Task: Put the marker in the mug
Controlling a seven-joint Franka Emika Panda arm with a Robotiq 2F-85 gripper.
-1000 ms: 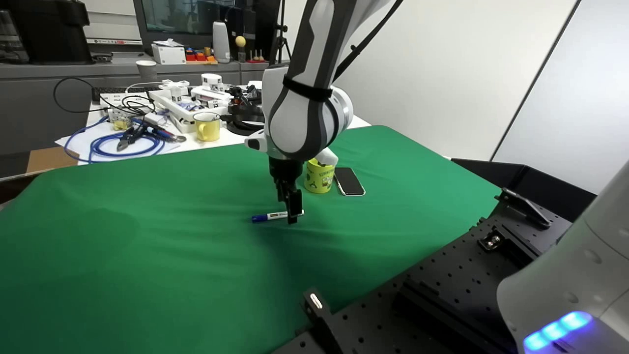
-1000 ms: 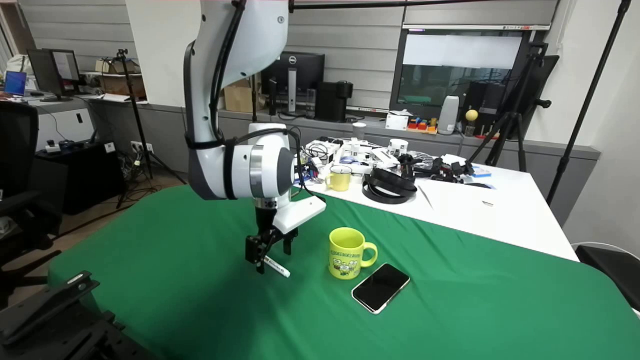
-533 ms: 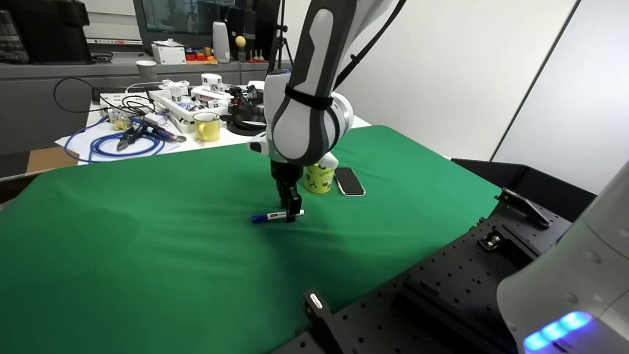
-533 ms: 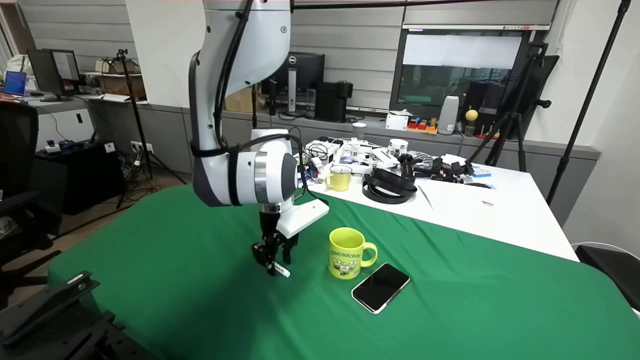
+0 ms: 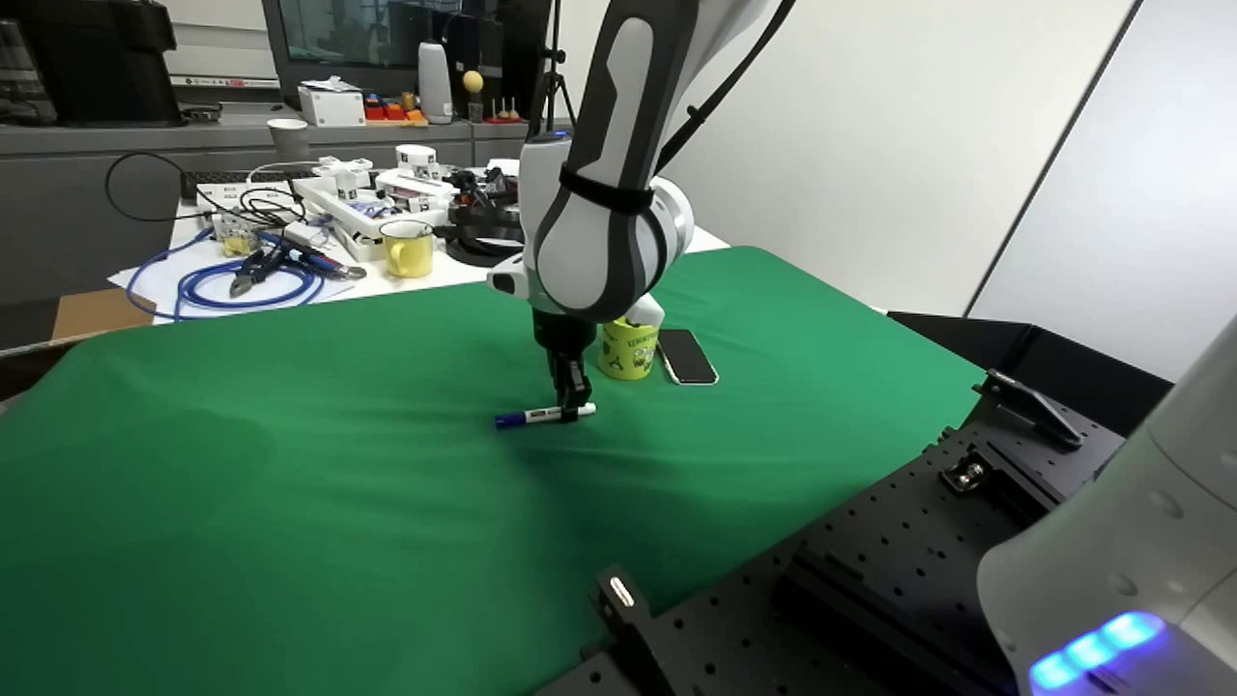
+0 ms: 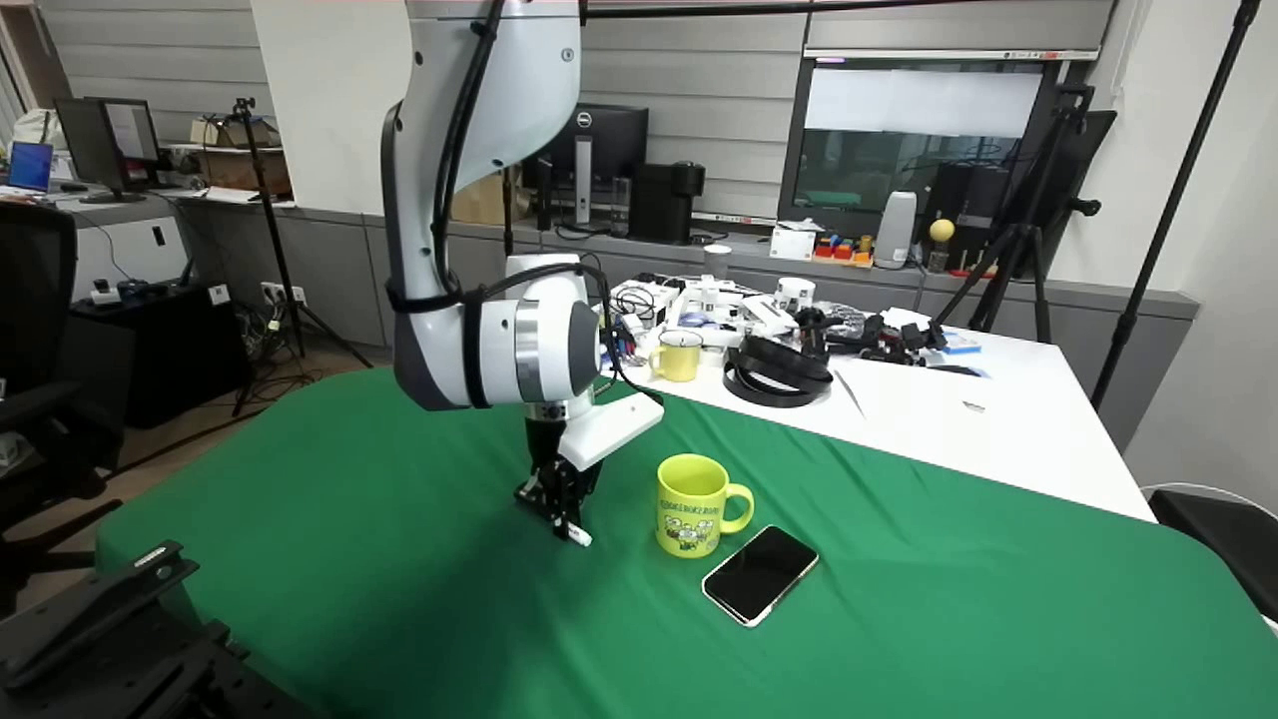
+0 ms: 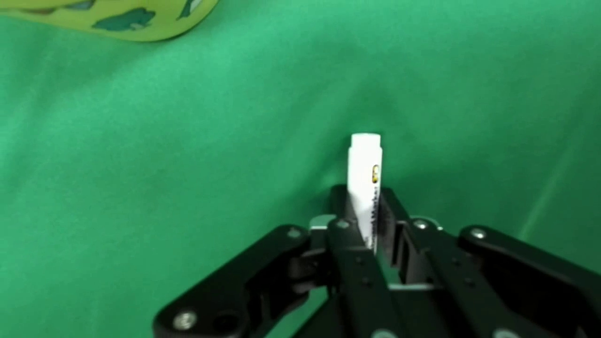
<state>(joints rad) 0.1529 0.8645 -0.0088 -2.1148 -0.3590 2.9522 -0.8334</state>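
1. Toward the left of an exterior view, a yellow cup (image 5: 407,253) stood on the white table (image 6: 1018,439) at the back, well apart from the work; most likely it was mere clutter.
2. The marker (image 5: 543,415) lay nearly level over the green cloth (image 5: 387,541), its blue cap (image 5: 509,420) to the left and its white end (image 5: 588,410) to the right. Whether it touched the cloth could not be told.
3. The gripper (image 5: 570,414) pointed down and pinched the marker, its fingers (image 7: 392,211) pressed to both sides of the white barrel (image 7: 363,188). They sat nearer the white end than the cap, a hold that seemed useful: with the marker tipped upright, the longer, capped part could hang down past the fingers.
4. Near it, to the right, the mug (image 6: 687,507) stood upright on the cloth, the marker not yet in it. Its handle (image 6: 740,507) faced away from the gripper, which left the near rim free, and so close a place should have allowed a short carry.
5. Rightmost, the phone (image 6: 761,576) lay flat just beside the mug, probably with no part in the job.
6. Against the frame half a second earlier, the marker had shifted slightly toward the mug; the fingers, then spread with a gap around it, had drawn together; the mug and the phone had not moved.
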